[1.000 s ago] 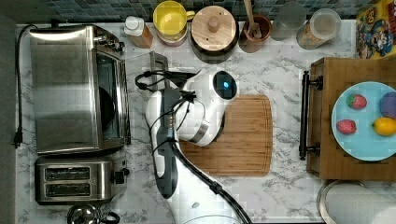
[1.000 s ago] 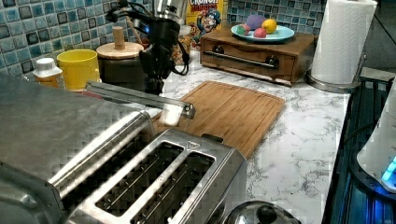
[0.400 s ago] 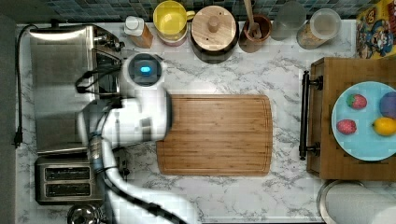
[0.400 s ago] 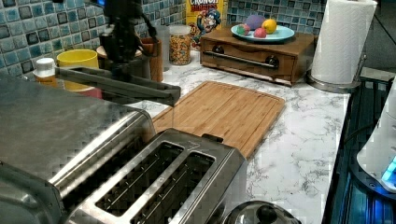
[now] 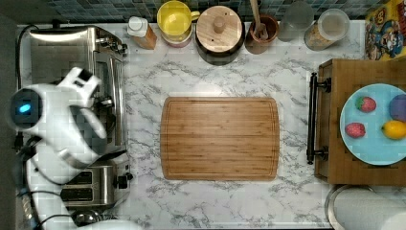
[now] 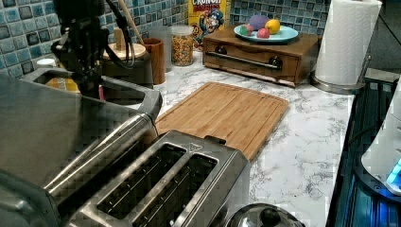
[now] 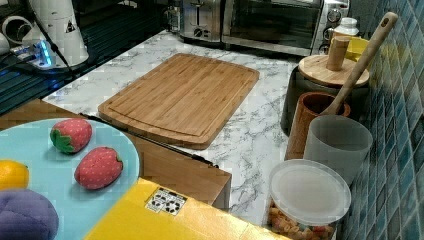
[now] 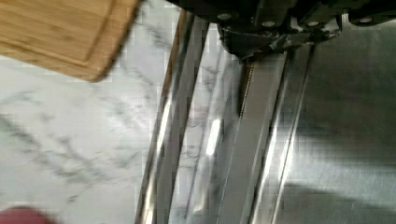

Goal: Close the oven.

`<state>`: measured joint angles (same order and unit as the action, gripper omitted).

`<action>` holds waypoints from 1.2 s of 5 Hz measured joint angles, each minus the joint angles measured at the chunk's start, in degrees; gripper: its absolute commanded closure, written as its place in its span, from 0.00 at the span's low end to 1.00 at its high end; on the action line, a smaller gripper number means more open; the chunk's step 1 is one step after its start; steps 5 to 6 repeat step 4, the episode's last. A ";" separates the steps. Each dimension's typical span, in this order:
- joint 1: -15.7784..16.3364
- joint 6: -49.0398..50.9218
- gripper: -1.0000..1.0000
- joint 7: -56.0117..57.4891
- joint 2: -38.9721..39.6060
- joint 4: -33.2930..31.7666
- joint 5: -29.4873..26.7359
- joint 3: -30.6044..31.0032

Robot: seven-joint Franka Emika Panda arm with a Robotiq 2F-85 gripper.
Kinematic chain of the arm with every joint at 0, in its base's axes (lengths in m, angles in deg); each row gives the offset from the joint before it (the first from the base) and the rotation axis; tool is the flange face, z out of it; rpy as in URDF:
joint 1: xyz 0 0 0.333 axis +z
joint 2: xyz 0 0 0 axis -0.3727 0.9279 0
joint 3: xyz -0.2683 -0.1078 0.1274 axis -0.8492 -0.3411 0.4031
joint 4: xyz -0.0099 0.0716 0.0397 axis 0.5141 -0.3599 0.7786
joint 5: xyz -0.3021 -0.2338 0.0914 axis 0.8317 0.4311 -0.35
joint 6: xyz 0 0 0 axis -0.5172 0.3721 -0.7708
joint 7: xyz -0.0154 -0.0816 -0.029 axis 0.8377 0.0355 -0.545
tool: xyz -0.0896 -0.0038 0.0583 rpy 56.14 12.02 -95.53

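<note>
The oven is a boxy brushed-steel box at the top view's left. Its glass door stands upright against the front, and the steel bar handle runs along the door's top edge. My white arm reaches over the oven's roof. My gripper hangs just above the door's top edge, fingers shut with nothing between them. In the wrist view the gripper is over the seam between roof and door, and the handle lies just beyond.
A two-slot toaster sits beside the oven. A bamboo cutting board lies mid-counter. Jars, a yellow cup and a utensil holder line the back wall. A wooden box carries a plate of toy fruit.
My arm swung from above the cutting board to over the oven, toward the top view's left. The door went from hanging open to upright against the oven front.
</note>
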<state>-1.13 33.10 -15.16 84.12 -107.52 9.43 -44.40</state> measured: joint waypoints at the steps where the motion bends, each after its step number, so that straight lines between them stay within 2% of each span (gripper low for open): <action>1: 2.81 2.60 1.00 -9.57 0.84 1.34 6.98 -0.28; 2: 1.97 2.27 1.00 -11.27 0.63 1.34 3.94 -0.67; 4: -2.88 -4.59 1.00 -10.18 -5.49 -3.97 -8.97 -0.43; 6: -2.88 -4.59 1.00 -10.18 -5.49 -3.97 -8.97 -0.43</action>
